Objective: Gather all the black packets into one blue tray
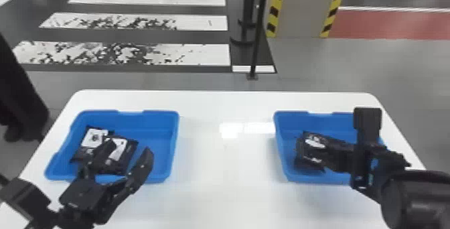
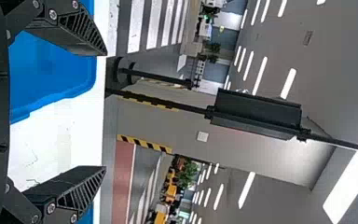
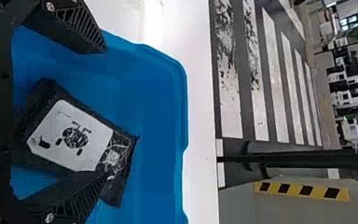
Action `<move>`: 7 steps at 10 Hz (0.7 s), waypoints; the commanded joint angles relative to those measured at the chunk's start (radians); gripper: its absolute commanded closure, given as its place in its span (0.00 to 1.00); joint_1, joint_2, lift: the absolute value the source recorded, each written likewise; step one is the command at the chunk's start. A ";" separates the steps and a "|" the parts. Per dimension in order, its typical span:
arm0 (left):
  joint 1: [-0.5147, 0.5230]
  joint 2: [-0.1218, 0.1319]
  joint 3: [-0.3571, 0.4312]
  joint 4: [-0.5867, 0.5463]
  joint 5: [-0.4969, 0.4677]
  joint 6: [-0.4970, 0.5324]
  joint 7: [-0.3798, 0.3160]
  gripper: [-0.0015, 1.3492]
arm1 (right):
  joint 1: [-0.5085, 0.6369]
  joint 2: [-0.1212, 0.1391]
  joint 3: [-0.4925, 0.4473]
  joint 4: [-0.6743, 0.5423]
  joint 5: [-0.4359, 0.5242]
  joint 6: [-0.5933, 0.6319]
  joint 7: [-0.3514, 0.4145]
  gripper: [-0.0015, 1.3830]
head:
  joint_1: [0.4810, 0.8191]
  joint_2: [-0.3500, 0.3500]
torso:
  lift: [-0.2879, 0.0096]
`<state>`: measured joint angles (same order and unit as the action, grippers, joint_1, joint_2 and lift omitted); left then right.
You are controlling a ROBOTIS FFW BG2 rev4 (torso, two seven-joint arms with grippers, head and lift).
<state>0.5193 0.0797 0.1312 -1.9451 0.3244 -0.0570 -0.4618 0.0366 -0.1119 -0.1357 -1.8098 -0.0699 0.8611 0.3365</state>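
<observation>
While the left claw [image 1: 130,147] gapes wide, the right claw [image 1: 327,154], also wide, perhaps touches a black packet [image 3: 70,135].

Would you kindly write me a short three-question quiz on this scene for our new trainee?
1. True or false: the left blue plastic tray and the right blue plastic tray each hold at least one black packet with a white label.

2. Multiple choice: where is the black right pincer?
a) At the left tray
b) Over the floor beyond the table
c) At the right tray

3. Fill in "open" or "shut": the black left pincer is ____.

Key: 1 true; 2 c; 3 open.
</observation>
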 commanded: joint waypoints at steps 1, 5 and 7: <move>-0.001 0.002 -0.006 0.000 0.001 0.003 -0.001 0.13 | 0.008 0.000 -0.004 0.000 0.004 0.030 -0.004 0.06 | 0.63 0.43 | 0.60; -0.006 0.005 -0.012 0.000 0.003 0.010 0.000 0.13 | -0.115 -0.012 -0.004 0.186 0.020 0.049 0.013 0.06 | 0.63 0.41 | 0.60; -0.004 0.005 -0.010 0.000 0.003 0.013 0.000 0.13 | -0.152 -0.020 -0.004 0.257 0.024 0.049 0.018 0.09 | 0.63 0.40 | 0.60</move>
<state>0.5151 0.0844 0.1212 -1.9450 0.3260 -0.0458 -0.4622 -0.1055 -0.1302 -0.1396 -1.5717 -0.0464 0.9105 0.3537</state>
